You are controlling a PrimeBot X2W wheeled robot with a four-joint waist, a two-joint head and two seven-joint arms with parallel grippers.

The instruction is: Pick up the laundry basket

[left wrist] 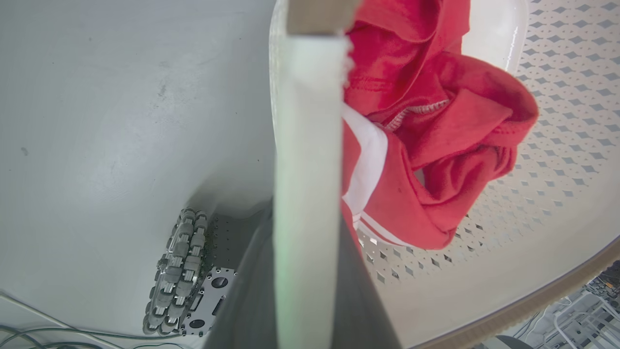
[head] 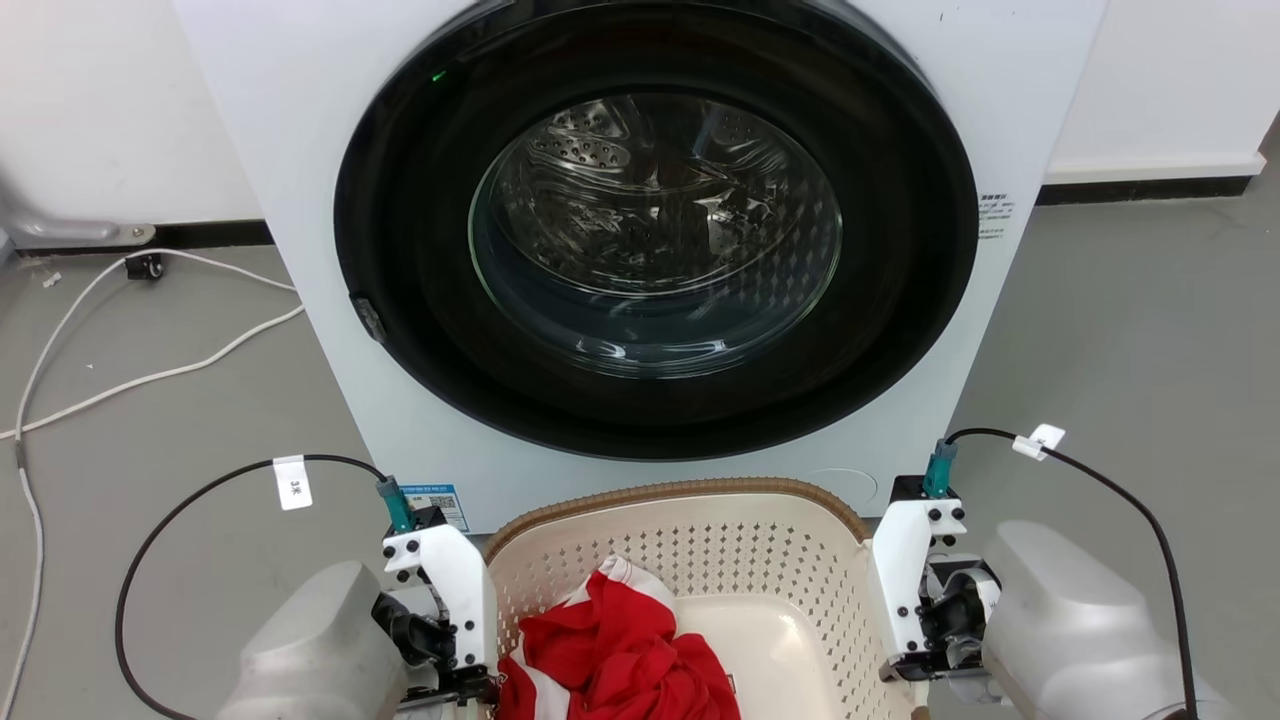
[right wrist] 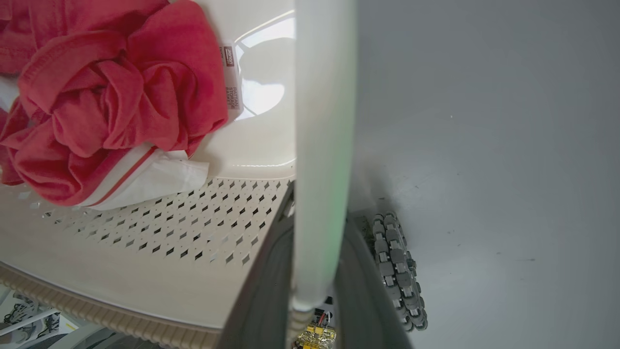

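Straight ahead is the washer [head: 300,200], door shut. Just in front of it sits the basket [head: 700,555], low in the head view, mouth facing up. Its brown rim curves across close to the washer's front. The long axis looks to run side to side, parallel to the washer, from one arm to the other. The near wall is cut off by the bottom edge.

In the left wrist view, the left end effector [left wrist: 305,228] has its dark fingers [left wrist: 242,300] pressed to either side of the white left handle [left wrist: 305,121], with no gap showing. It's the same on the other side: the right end effector [right wrist: 317,242] is closed onto the right handle [right wrist: 322,121], fingers [right wrist: 264,291] tight against the strip. So there's a grip at each short end.

Inside the basket, a crumpled red garment [head: 620,650] with white stripes lies toward the left wall, leaving the cream bottom bare on the right.

Whether the base is touching the floor [head: 1100,350] I can't tell. Both wrist views show grey floor and a wheel [left wrist: 179,276] below the handles. A white cable [head: 150,375] trails across the floor, well off to the left.
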